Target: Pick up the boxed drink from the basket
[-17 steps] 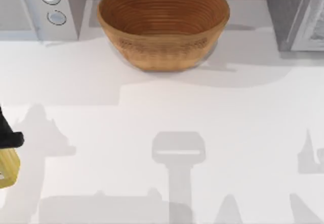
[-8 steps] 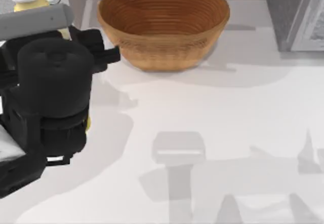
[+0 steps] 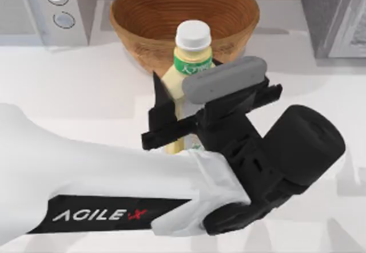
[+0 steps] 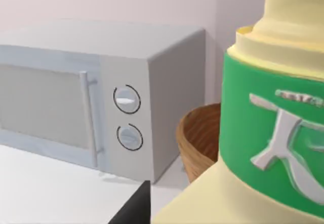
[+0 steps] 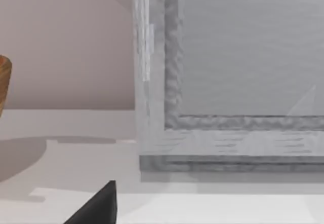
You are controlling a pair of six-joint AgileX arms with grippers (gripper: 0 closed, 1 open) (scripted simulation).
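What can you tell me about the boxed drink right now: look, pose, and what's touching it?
The boxed drink is a pale-yellow carton with a white round screw cap, a green band under the neck and a whitish label with green print. It stands roughly upright, cap uppermost, held in the left gripper, whose dark fingers clamp its lower body. In the top view it sits in front of the basket, overlapping the near rim; whether it is above the rim cannot be told.
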